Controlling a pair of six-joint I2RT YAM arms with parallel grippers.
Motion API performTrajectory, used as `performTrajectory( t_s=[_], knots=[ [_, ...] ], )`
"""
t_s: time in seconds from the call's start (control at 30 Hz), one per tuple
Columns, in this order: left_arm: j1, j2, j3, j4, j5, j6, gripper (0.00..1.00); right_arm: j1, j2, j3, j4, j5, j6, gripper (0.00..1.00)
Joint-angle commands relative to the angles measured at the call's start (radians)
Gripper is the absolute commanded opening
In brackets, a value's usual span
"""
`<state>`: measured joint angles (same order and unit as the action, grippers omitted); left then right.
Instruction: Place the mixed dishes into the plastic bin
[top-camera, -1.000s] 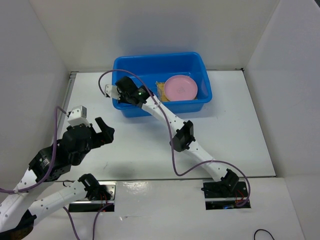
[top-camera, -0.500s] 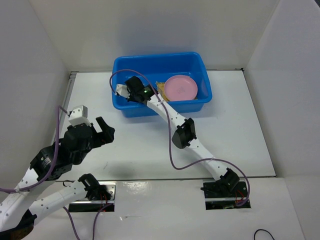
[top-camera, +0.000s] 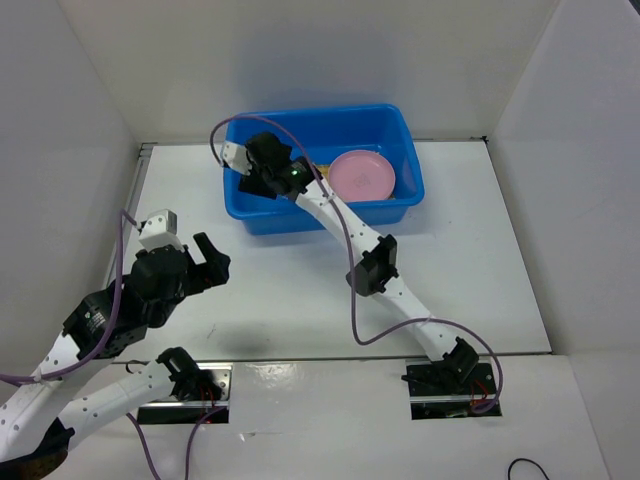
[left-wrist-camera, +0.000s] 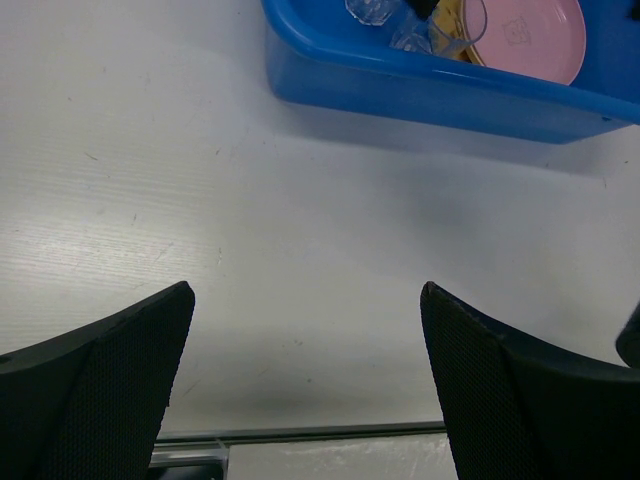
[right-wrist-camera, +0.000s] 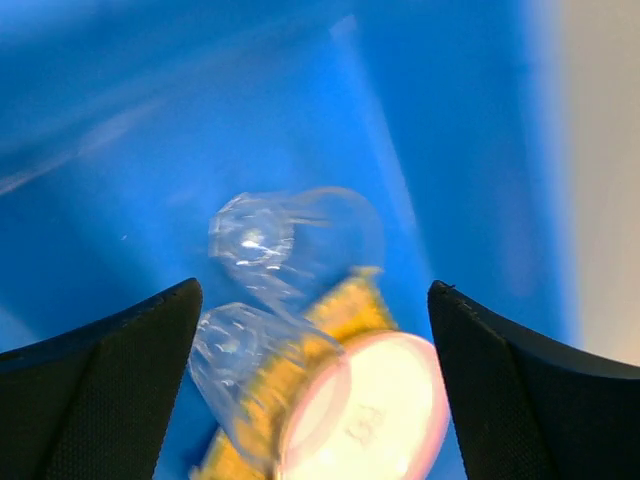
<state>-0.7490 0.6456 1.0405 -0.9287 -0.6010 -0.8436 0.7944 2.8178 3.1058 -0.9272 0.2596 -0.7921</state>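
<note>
The blue plastic bin (top-camera: 400, 205) stands at the back of the table. Inside it, on the right, a round pink plate (top-camera: 362, 175) rests on a yellow woven mat (top-camera: 322, 178). My right gripper (top-camera: 268, 170) hangs over the bin's left half. In the right wrist view it is open (right-wrist-camera: 315, 380) above the pink plate (right-wrist-camera: 370, 410), the mat (right-wrist-camera: 345, 300) and two clear glasses (right-wrist-camera: 290, 235) lying on the bin floor (right-wrist-camera: 150, 130); it holds nothing. My left gripper (top-camera: 212, 262) is open over bare table (left-wrist-camera: 305, 380), well short of the bin (left-wrist-camera: 420, 85).
White walls close in the table on the left, back and right. The right arm's purple cable loops over the bin's back-left corner (top-camera: 235, 125). The left wrist view shows the glasses (left-wrist-camera: 385, 12) near the bin's front wall.
My right gripper has moved from the bin's front-left wall further in over its left half, and its cable loop has swung back. The left arm has barely moved.
</note>
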Motion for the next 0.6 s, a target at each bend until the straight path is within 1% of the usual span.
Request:
performTrajectory(
  t_s=[0.0,0.13,0.17,0.23,0.27,0.3,0.37,0.4,0.43,0.47,0.5,0.57],
  knots=[
    [0.005,0.000,0.006,0.007,-0.020,-0.012,1.00,0.048,-0.242,0.030,0.120,0.065,0.074,0.98],
    [0.005,-0.020,0.006,0.007,-0.020,-0.012,1.00,0.083,-0.412,0.030,0.111,0.154,0.180,0.98],
    [0.005,-0.032,0.006,0.007,-0.020,-0.012,1.00,0.083,-0.485,0.030,0.067,0.176,0.221,0.98],
    [0.005,-0.043,0.006,0.007,-0.011,-0.012,1.00,0.083,-0.562,0.030,-0.005,0.225,0.272,0.98],
    [0.005,-0.052,0.006,0.016,-0.011,-0.012,1.00,0.083,-0.599,0.030,-0.051,0.239,0.301,0.98],
    [0.005,-0.061,0.006,0.016,-0.011,-0.002,1.00,0.083,-0.660,0.030,-0.153,0.262,0.353,0.98],
    [0.005,-0.061,-0.003,0.027,0.000,0.009,1.00,0.045,-0.711,0.030,-0.263,0.297,0.405,0.98],
    [0.005,-0.070,-0.004,0.027,0.000,0.009,1.00,0.023,-0.759,0.030,-0.374,0.282,0.460,0.98],
    [0.005,-0.070,-0.004,0.037,0.010,0.009,1.00,-0.010,-0.808,-0.051,-0.375,0.309,0.485,0.98],
    [0.005,-0.058,-0.004,0.048,0.024,0.023,1.00,-0.011,-0.921,-0.217,-0.375,0.344,0.485,0.98],
    [0.005,-0.048,-0.004,0.048,0.033,0.041,1.00,-0.035,-0.973,-0.293,-0.375,0.345,0.485,0.98],
    [0.005,0.004,-0.004,0.057,0.064,0.063,1.00,-0.147,-1.075,-0.468,-0.375,0.319,0.485,0.98]
  ],
)
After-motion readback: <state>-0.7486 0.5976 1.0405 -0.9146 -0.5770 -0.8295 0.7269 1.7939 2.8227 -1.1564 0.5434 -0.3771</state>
